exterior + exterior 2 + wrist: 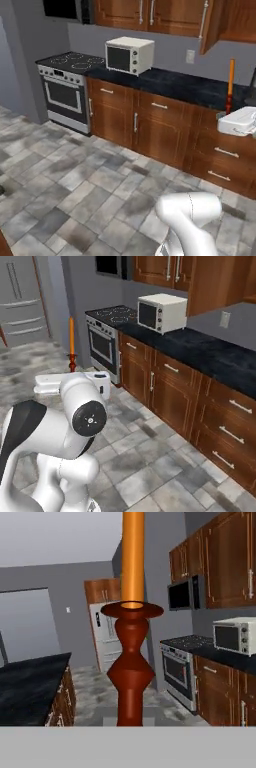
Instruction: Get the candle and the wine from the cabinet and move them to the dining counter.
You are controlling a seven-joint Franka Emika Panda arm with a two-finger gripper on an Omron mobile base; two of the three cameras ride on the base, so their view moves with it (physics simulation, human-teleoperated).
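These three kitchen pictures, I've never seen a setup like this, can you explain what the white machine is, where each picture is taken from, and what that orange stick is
It's a rendered kitchen. The white machine is a robot arm on a base that can drive. Two pictures come from cameras on that base, behind the arm on its left and right. The third looks out from the hand itself. The orange stick is a candle in a dark red holder, held upright in the shut gripper. On the black countertop sits a white toaster oven, with a stove beside it and wooden wall cabinets above.
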